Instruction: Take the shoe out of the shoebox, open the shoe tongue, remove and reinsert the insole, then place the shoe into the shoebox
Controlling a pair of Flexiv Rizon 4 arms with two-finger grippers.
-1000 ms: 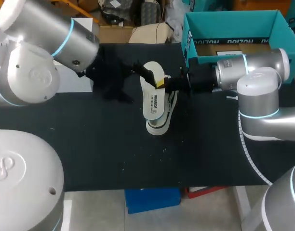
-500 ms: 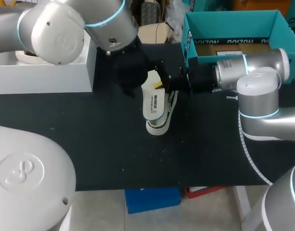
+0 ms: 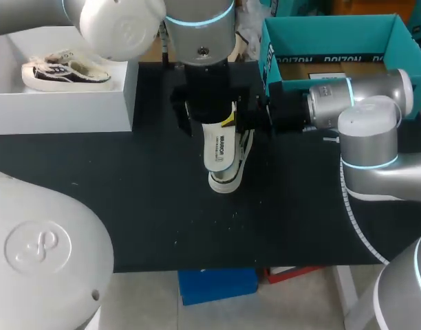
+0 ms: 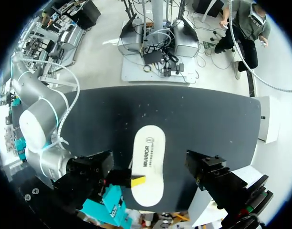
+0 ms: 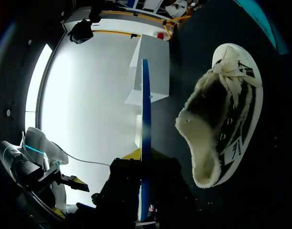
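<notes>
Right pincer point(image 3: 231, 122) clamps insole point(image 3: 219, 144) edge; shoe point(image 3: 224, 180) mostly hidden beneath.

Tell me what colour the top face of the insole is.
The insole is creamy white with small dark lettering; the left wrist view shows it best.

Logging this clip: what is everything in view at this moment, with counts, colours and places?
insole: one, white, held above the shoe
shoe: one, black and white, fleecy lining, on the table, partly hidden by the insole
second shoe: one, same colours, inside the white box
white box: one, white, table's left rear
shoebox: one, teal, right rear
table: one, black
left gripper: one, black, over the insole's far end
right gripper: one, yellow tips, shut on the insole's edge
</notes>
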